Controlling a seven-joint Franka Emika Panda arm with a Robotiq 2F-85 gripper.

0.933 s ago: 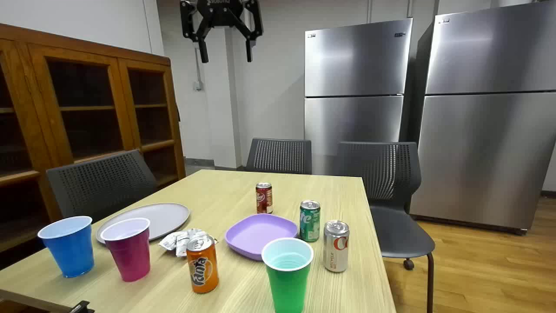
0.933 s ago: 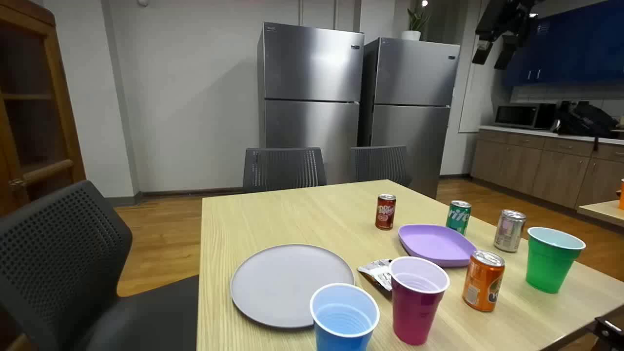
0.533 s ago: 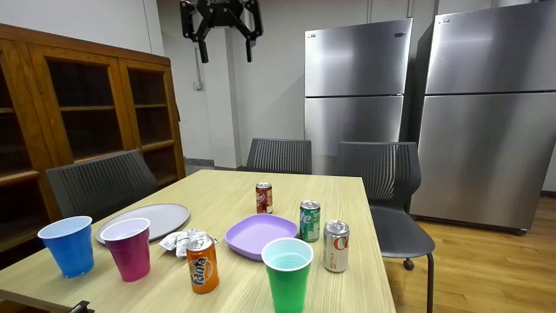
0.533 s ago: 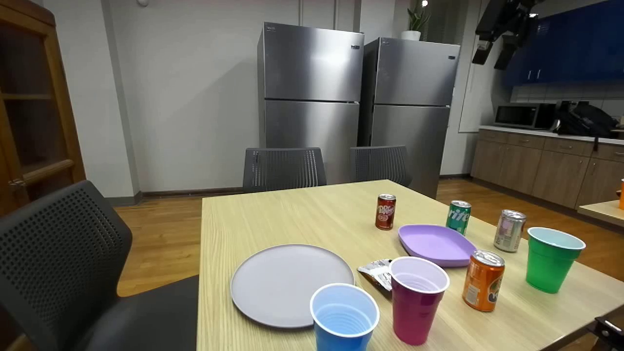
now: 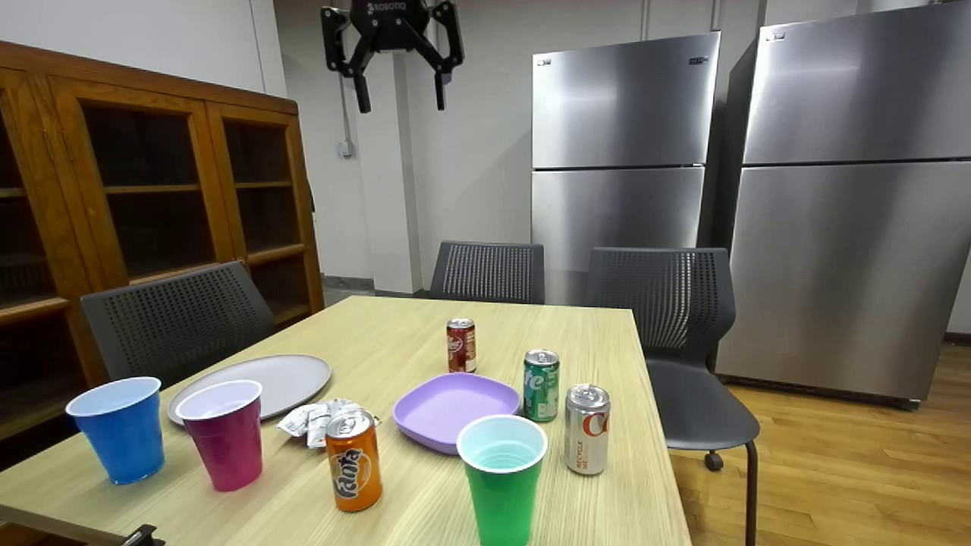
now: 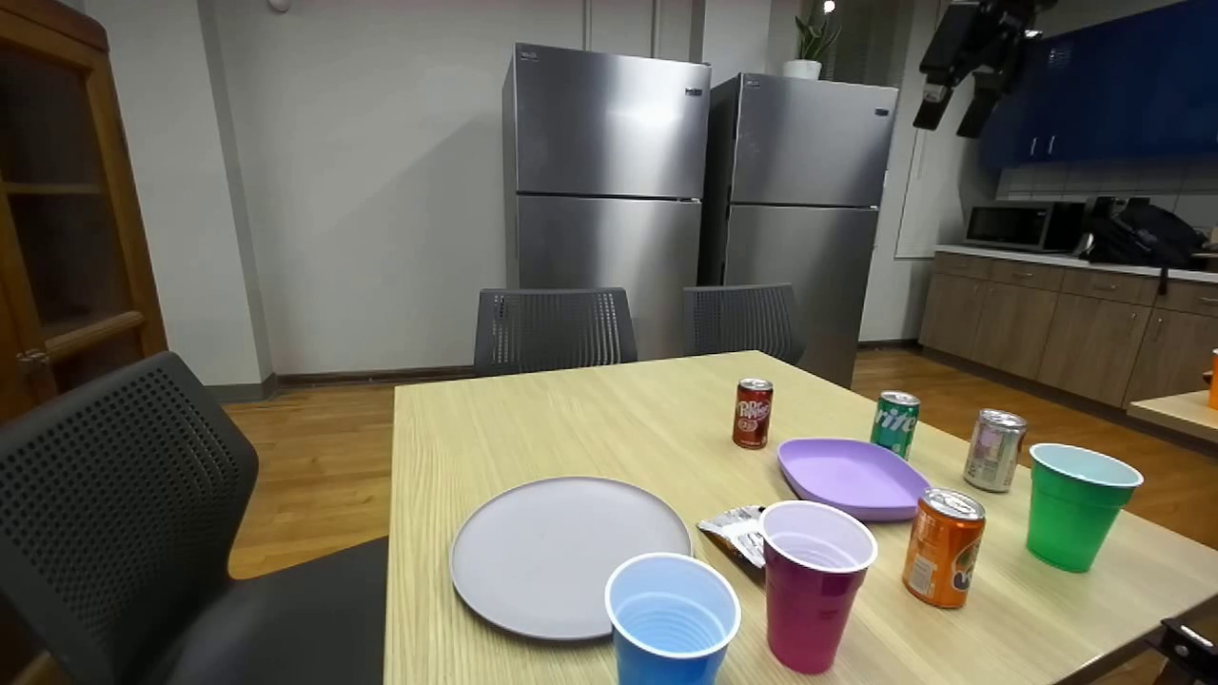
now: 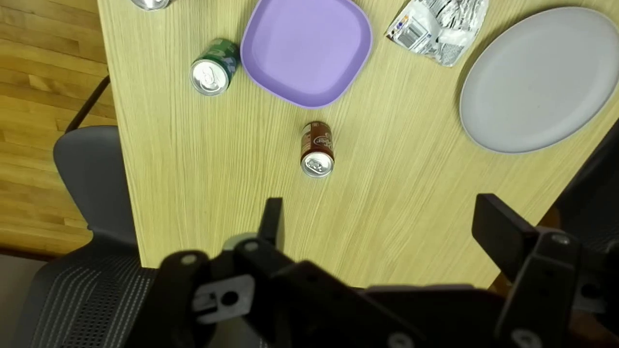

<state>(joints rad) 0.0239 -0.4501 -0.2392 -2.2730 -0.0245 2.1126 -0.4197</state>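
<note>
High above the wooden table [image 5: 576, 326], my gripper [image 5: 402, 110] stands with its fingers wide apart and nothing between them. Looking down in the wrist view, the nearest thing to the gripper [image 7: 380, 198] is a dark red Dr Pepper can [image 7: 316, 145], upright and well below the fingers. Beside it lie a purple plate [image 7: 307, 48] and a green Sprite can [image 7: 213, 67]. A grey oval plate [image 7: 541, 79] and a silver packet [image 7: 437, 29] lie to the right there. An orange Fanta can [image 5: 354, 462], a silver cola can [image 5: 587, 432] and a green cup [image 5: 504, 485] also stand on the table.
A magenta cup [image 6: 818, 590] and a blue cup [image 6: 671, 618] stand by the grey plate. Dark chairs [image 5: 660, 303] surround the table. Behind are steel refrigerators [image 5: 622, 152] and a wooden cabinet [image 5: 144, 182] with glass doors.
After holding still between the earlier frames, my gripper has shifted slightly in both exterior views. Its jaws stay wide apart, and the things on the table have not moved.
</note>
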